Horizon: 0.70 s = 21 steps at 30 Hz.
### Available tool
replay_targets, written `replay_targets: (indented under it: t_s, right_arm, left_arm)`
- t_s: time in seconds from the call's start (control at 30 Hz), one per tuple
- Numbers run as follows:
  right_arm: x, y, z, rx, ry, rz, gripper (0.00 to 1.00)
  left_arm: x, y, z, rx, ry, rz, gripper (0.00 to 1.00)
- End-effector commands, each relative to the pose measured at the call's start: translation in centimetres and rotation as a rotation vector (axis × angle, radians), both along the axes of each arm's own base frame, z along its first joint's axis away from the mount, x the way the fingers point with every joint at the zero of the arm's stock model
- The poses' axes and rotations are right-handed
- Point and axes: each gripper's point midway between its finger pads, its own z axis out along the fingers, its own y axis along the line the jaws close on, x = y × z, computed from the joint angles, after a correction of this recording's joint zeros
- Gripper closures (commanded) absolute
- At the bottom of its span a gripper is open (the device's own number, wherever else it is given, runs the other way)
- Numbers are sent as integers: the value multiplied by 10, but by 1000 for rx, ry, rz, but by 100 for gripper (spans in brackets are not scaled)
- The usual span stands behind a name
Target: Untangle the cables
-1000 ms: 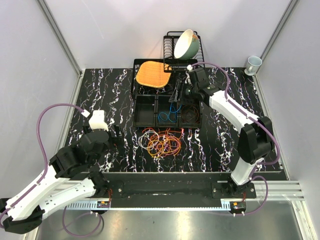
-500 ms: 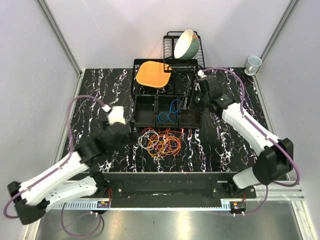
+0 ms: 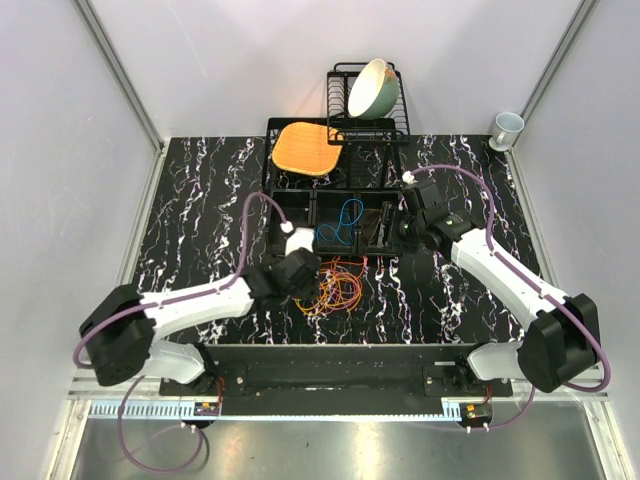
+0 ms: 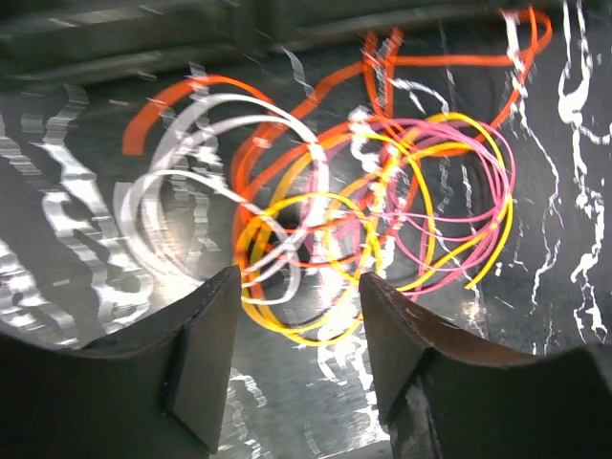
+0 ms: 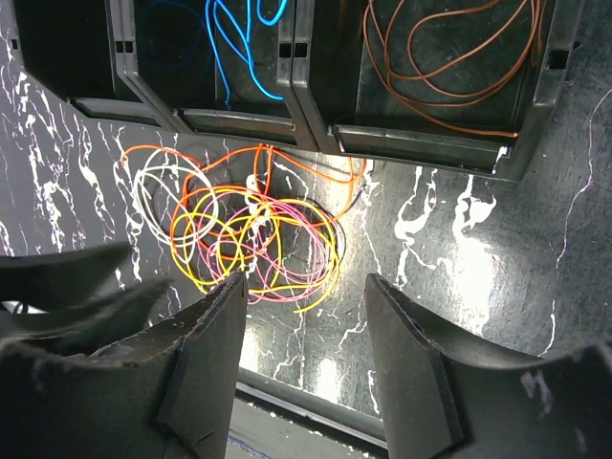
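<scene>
**Both sets of jaws spread and empty**

We see the cables (image 3: 328, 286) heaped in one knot of orange, yellow, pink and white loops on the table (image 3: 200, 200). The knot is close to the middle of the table's near edge, just in front of the tray (image 5: 316, 134). The left gripper (image 3: 303, 268) hovers over the knot's left side, jaws partly spread with nothing between them. The right gripper (image 3: 390, 225) hangs above the tray's right compartment, jaws likewise apart and empty. A blue cable (image 3: 346, 218) lies in the middle compartment and a brown-orange cable (image 5: 449, 67) in the right.
</scene>
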Motion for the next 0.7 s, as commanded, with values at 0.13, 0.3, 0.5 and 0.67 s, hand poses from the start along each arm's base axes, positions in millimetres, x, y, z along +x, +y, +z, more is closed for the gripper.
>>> replay_targets:
  t_s: [0.13,0.3,0.5,0.67]
  right_arm:
    - [8,3,14,3,-58,13,42]
    - [7,4,11,3,-52,19,43]
    - [6,3,11,4,-54,13,44]
    - [8,4,8,5,-50,16,45]
  left_arm:
    - [1,-60,-16,-56,32,-67,47]
    - [0,-69,-29,-25,55,-74,52]
    - [2,-63,-37,20,60,-40,60]
    - [4,-56,-37,43,50,-11,88]
